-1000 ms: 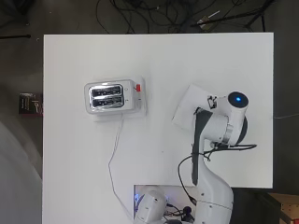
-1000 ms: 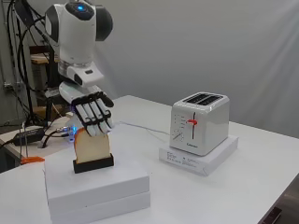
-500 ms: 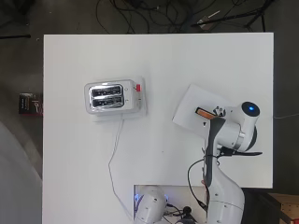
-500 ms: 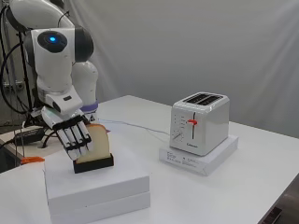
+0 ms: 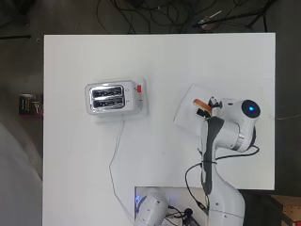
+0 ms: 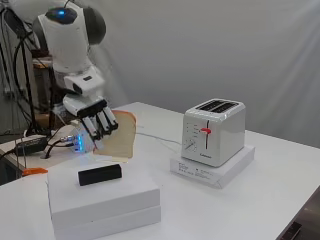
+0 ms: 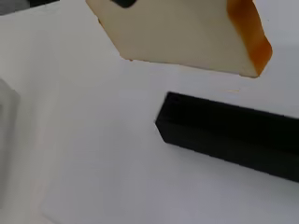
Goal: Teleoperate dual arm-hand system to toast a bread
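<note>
Hand [image 6: 95, 120] pinches bread slice [image 6: 120, 136] above black holder [image 6: 100, 174]; any labels look unreadable.

backdrop: plain grey curtain [image 6: 210, 50] behind the counter, soft vertical folds
counter: white top [image 5: 94, 70], matte, evenly lit
floor: dark [image 5: 19, 47], visible around the counter edges in overhead view
cables: black tangle [image 5: 155, 12] on floor past the far edge
left side: small dark box [image 5: 30, 104] on floor beside counter
corner: wooden piece [image 5: 288, 209] at bottom right
light: diffuse, faint shadows
</note>
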Controlling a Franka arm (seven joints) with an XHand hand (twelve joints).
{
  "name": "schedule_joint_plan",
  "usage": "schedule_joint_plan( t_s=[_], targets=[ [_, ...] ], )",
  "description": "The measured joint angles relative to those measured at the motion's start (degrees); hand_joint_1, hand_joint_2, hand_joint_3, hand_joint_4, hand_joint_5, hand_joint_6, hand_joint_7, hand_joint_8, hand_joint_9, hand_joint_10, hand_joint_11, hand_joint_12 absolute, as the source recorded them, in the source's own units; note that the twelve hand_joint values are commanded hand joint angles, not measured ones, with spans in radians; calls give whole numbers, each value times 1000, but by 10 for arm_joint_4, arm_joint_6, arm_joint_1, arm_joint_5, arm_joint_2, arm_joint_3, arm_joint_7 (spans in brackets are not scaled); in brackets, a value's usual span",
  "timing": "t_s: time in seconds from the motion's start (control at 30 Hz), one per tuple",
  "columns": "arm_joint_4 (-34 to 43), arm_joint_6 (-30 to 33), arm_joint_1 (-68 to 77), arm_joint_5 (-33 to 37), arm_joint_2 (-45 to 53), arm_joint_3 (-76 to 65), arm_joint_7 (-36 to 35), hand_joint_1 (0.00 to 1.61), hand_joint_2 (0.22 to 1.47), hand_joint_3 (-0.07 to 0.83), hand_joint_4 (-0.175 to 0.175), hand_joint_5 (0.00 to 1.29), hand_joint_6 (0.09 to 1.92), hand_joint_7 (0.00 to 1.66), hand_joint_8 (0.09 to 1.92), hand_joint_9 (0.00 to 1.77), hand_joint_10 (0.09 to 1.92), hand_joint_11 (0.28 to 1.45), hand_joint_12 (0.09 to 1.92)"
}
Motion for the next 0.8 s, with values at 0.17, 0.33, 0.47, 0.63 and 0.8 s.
schedule_joint_plan(
  t_s=[0.17,0.33,0.47,0.63,0.8],
  targets=[
    [43,-11,7,21,0,98,-14,1182,1271,1,-175,522,1519,882,1263,1387,87,669,663],
    [53,-9,34,30,9,133,-21,1181,1273,-1,-175,517,1522,881,1268,1381,87,652,662],
    [51,-1,102,40,26,148,-31,1207,1229,-3,-175,597,1392,964,1151,1400,87,676,536],
    [51,25,225,38,45,136,-51,1224,1187,1,-175,661,1375,1051,941,1355,87,737,186],
    [85,23,394,23,24,65,-43,1224,1190,1,-175,653,1361,1045,971,1375,87,793,116]
  ],
)
